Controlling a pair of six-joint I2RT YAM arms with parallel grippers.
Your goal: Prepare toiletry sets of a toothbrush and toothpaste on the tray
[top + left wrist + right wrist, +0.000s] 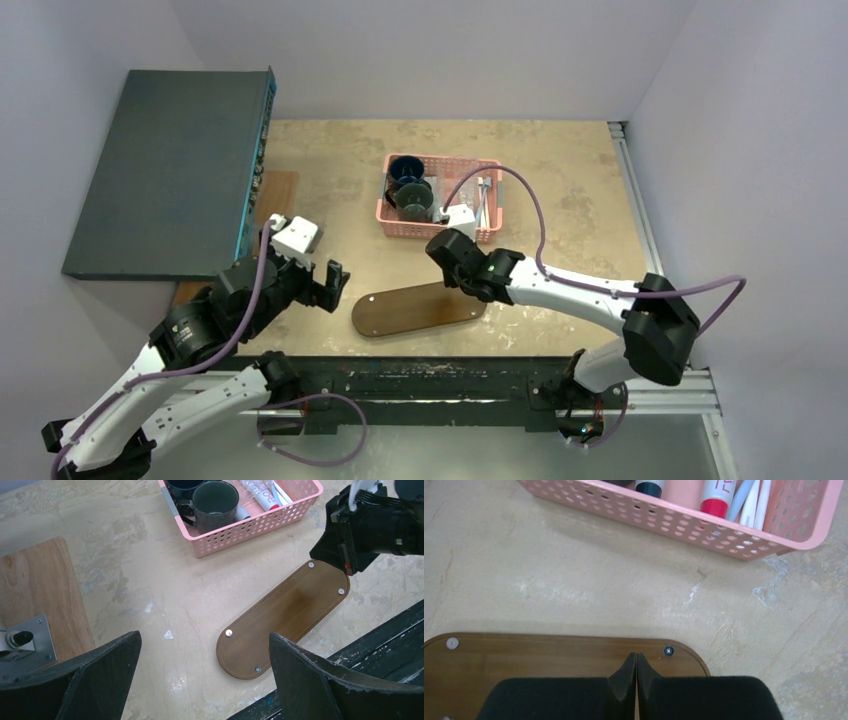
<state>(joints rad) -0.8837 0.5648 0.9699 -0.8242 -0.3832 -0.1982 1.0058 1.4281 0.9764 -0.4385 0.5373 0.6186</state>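
The dark brown oval tray (418,308) lies bare near the table's front edge; it also shows in the left wrist view (280,615) and under my right fingers (549,655). Pale blue and white toothbrushes (750,497) and a white tube with a red band (716,491) lie in the pink basket (684,522), also seen from the left wrist (276,491). My right gripper (636,656) is shut and empty, above the tray's right end, pointing at the basket. My left gripper (204,637) is open and empty, left of the tray.
The pink basket (440,225) behind the tray also holds two dark mugs (215,500). A dark grey box (170,170) fills the back left. A light wooden board (40,595) lies at the left. A black rail (430,375) runs along the front edge.
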